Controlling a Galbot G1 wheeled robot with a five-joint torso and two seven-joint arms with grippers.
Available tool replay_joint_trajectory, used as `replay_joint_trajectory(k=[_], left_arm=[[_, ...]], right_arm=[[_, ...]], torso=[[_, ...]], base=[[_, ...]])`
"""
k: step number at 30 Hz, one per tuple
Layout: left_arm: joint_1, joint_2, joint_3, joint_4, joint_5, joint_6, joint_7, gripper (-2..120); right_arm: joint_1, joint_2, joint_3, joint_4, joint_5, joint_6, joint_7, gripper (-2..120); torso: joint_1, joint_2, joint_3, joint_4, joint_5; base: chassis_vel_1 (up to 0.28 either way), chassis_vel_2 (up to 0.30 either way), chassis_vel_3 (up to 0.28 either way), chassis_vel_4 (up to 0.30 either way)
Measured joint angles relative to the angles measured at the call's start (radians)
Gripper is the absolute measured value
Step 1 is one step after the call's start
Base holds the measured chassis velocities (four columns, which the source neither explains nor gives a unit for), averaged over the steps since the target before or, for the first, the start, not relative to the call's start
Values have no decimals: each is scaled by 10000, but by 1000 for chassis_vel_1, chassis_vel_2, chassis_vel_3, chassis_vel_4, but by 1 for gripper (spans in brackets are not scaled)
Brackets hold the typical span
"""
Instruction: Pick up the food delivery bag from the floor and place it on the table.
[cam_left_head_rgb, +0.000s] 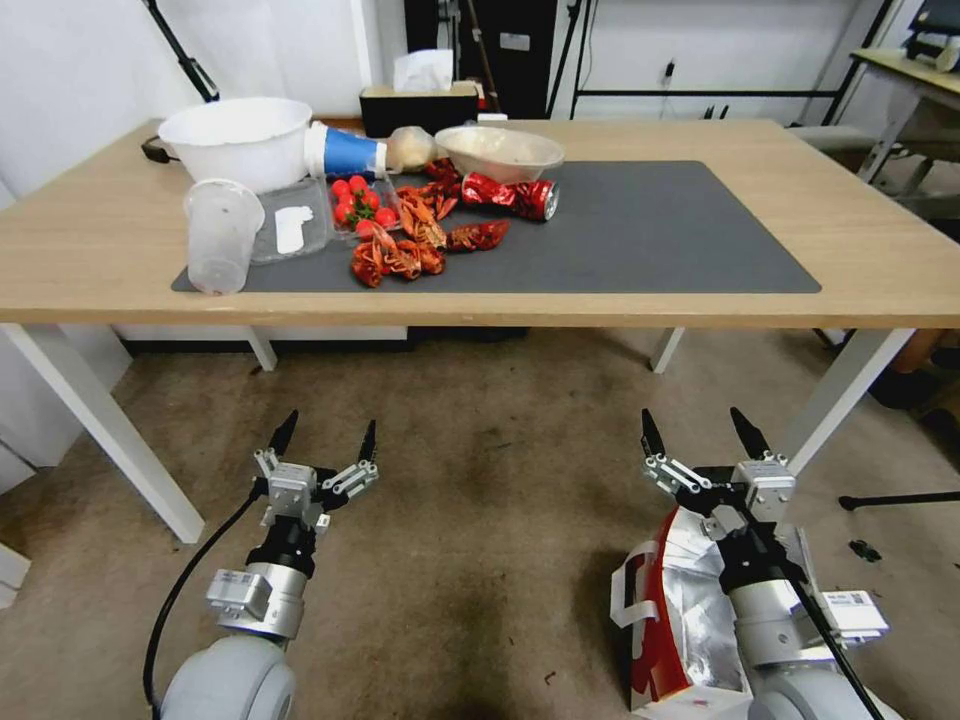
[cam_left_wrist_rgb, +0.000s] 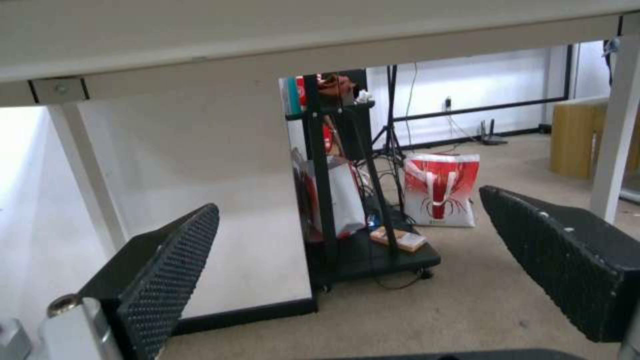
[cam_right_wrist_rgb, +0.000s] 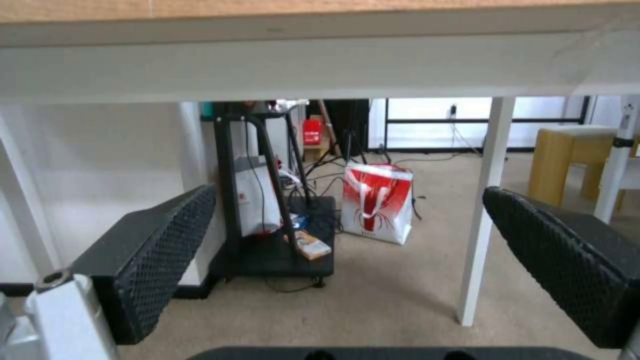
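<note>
- I have both pincers out just below bench-top height, in front of the bench (cam_left_head_rgb: 700, 290).
- Left pincer (cam_left_head_rgb: 325, 440): spread wide, nothing between its two fingers.
- Right pincer (cam_left_head_rgb: 697, 432): also spread and holding nothing, hovering well above and forward of the food delivery bag (cam_left_head_rgb: 680, 610).
- One food delivery bag, on the carpet by my right arm (foil lining showing, one white handle loop at its side).
- On the bench's dark mat (cam_left_head_rgb: 640, 230) I count two bowls (cam_left_head_rgb: 240, 135), one clear cup (cam_left_head_rgb: 218, 235), one crushed red can (cam_left_head_rgb: 510, 195), and a heap of crayfish (cam_left_head_rgb: 405, 245).
- Under the bench, farther off, one red-and-white bag (cam_right_wrist_rgb: 377, 202) beside a black rack (cam_right_wrist_rgb: 267, 220).
</note>
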Motion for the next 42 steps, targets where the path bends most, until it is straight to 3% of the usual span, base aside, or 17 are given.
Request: replay_joint_trajectory(k=[42], left_arm=[[17, -9, 47, -48, 30, -54, 88, 98]], right_arm=[[70, 81, 237, 73, 128, 55, 137, 100]], torso=[[-456, -1684, -1223, 0, 1]], base=[[0, 0, 0, 0]])
